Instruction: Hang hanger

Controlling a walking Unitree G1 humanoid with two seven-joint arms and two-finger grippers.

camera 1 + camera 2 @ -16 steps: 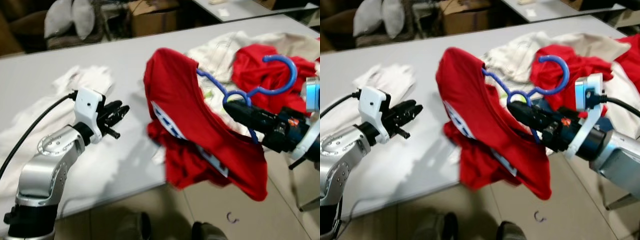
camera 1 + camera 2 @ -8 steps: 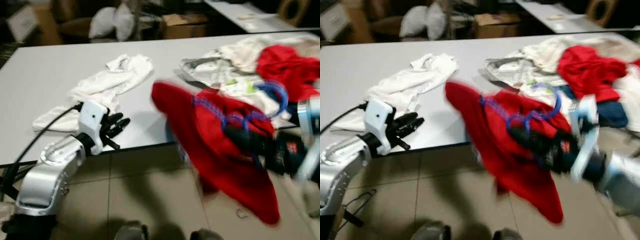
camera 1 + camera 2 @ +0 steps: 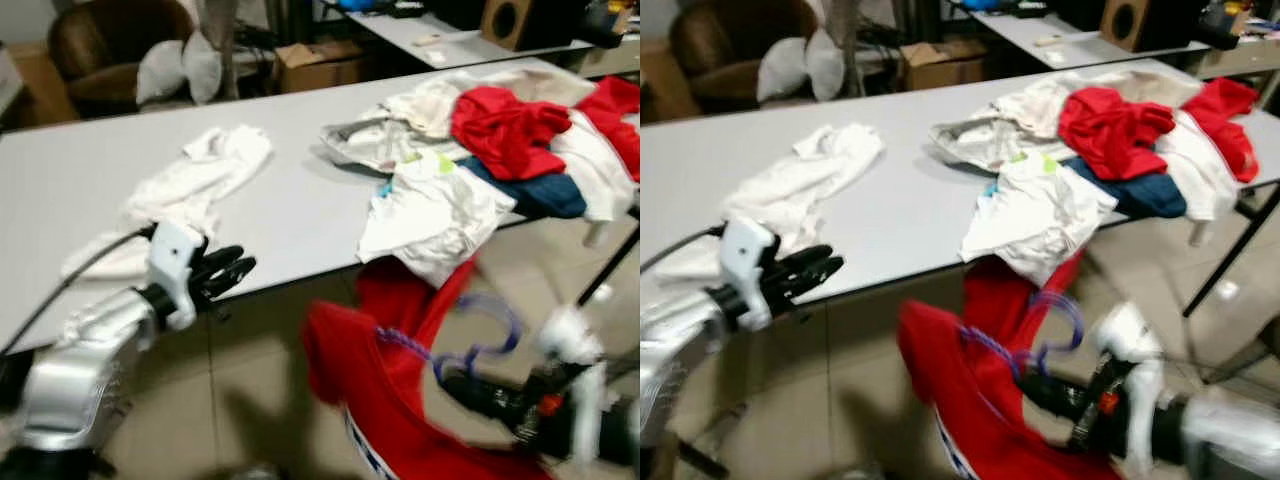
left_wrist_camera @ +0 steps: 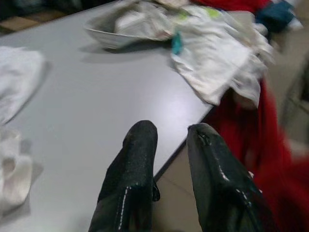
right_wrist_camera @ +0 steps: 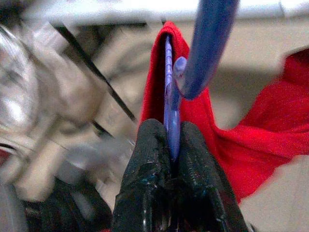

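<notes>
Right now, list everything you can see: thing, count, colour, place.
hanger: one, blue, held over the floor, in front of the table
T-shirt: one, red, draped on the hanger
table: one, light grey, ahead
white cloth: one, left part of the table
clothes pile: one heap, white, red and dark blue, right end of the table
cardboard box: one, brown, behind the table
armchair: one, brown, far left
left gripper: black, open, at the table edge
right gripper: black, shut on the hanger
</notes>
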